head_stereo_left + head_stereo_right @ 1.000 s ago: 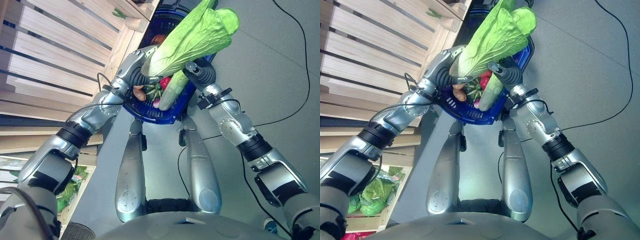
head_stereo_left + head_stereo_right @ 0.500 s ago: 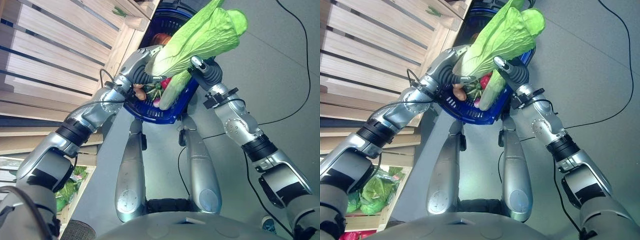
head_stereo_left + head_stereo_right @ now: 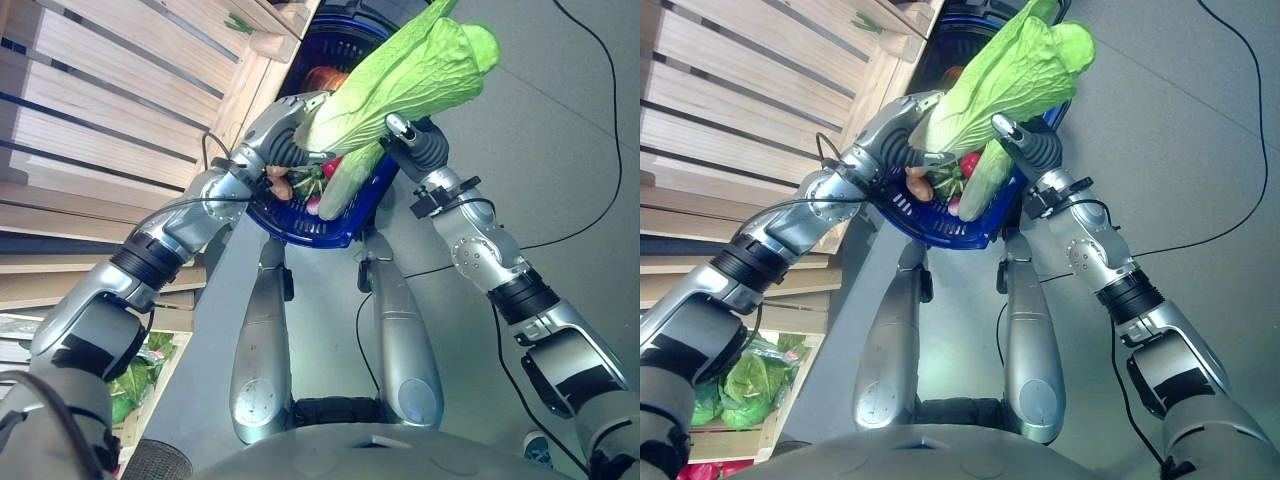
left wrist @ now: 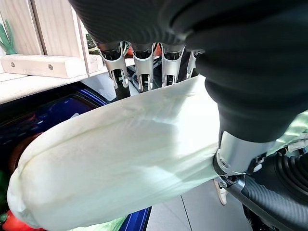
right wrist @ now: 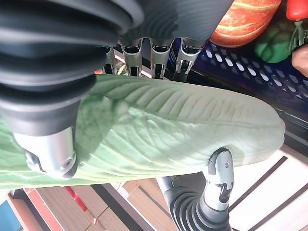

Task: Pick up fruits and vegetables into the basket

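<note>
Both robot hands hold one big cabbage (image 3: 400,75) above the blue basket (image 3: 340,225). The left robot hand (image 3: 290,125) curls round its pale stem end, the right robot hand (image 3: 415,145) curls round the green leaf part. Peppers and other produce (image 3: 300,185) lie in the basket, beside wooden shelves (image 3: 110,110).

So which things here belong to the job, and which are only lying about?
For the job:
- big pale-green leafy cabbage, held by left hand and right hand
- blue plastic basket, already holding produce
- another pale-green cabbage standing in the basket

Lying about:
- wooden slatted crates
- bagged greens
</note>
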### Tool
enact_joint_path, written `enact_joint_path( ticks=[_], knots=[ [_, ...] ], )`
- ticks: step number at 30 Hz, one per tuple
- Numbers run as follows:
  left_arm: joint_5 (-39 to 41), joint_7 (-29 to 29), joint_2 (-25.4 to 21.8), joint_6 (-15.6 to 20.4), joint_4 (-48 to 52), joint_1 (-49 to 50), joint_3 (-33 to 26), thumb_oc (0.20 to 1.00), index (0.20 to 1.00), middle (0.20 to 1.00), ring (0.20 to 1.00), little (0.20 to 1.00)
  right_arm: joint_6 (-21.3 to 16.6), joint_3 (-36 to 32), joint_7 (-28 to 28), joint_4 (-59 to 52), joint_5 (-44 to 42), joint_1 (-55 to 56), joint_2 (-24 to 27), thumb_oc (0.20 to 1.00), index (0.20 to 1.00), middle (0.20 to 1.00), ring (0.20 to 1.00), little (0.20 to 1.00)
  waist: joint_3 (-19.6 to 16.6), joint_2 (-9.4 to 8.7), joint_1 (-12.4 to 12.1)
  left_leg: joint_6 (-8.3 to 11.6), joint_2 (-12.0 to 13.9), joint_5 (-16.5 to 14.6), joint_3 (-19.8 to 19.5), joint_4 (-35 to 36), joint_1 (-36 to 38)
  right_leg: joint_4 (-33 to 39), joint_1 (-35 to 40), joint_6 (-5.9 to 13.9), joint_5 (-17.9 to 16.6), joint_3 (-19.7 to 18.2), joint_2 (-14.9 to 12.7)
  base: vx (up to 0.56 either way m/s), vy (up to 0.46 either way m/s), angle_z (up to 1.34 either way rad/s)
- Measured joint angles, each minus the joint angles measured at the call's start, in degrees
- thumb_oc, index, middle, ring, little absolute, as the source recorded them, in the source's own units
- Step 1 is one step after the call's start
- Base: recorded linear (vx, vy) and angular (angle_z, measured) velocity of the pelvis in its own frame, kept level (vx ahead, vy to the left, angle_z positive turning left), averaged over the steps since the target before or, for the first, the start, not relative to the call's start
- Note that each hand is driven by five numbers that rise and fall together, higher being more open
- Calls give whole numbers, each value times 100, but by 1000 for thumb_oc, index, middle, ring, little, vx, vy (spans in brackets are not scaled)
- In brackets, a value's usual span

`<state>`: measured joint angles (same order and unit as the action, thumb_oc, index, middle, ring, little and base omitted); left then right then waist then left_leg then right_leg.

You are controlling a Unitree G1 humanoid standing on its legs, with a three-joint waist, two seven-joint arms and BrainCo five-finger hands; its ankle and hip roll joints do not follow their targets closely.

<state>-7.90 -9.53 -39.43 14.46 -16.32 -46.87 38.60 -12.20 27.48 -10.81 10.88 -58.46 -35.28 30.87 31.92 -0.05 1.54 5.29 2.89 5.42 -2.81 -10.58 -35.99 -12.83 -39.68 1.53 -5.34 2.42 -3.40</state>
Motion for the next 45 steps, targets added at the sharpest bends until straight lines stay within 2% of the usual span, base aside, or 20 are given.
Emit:
enact_joint_path(
  ticks=[5,14,20,29,40,45],
  knots=[
    [0,109,-4,-476,-58,14,116,1000,1000,1000,1000,1000,-8,160,-24,-98,70,-18,-6,200,200,200,200,200,0,0,8,0,1,0,0,1,2,4,-3,-3,-2,-1,1,0,0,0],
    [-2,-274,11,-562,-62,76,203,1000,1000,1000,1000,1000,-27,198,-24,-98,102,-48,-16,200,200,200,200,200,0,0,-24,0,-1,0,0,2,0,2,-2,4,2,-1,0,0,0,0],
    [3,-724,92,-582,-62,283,152,1000,1000,1000,1000,1000,-59,195,-24,-98,118,-51,-62,200,200,200,200,200,0,0,-22,0,-1,0,0,1,4,-1,-2,-2,-1,-1,0,0,0,0],
    [174,-1127,325,-989,-149,635,-145,1000,1000,1000,1000,1000,-76,37,-24,-103,181,-57,-259,200,200,200,200,200,0,0,-44,1,-2,0,-1,1,11,-15,-1,3,2,0,-1,0,0,0],
    [493,-1402,481,-1538,-857,773,-490,1000,1000,1000,1000,1000,-193,-82,-22,-431,255,-83,-297,200,200,200,200,200,0,0,-22,6,-1,11,0,0,24,-23,2,-5,-3,-1,-1,0,0,0],
    [915,-1672,545,-1545,-1074,933,-799,1000,1000,1000,1000,1000,-273,-303,-9,-449,345,-74,-337,200,200,200,200,200,0,0,-17,5,-2,14,1,-1,28,-32,7,-20,-14,1,-3,0,0,0]
  ],
)
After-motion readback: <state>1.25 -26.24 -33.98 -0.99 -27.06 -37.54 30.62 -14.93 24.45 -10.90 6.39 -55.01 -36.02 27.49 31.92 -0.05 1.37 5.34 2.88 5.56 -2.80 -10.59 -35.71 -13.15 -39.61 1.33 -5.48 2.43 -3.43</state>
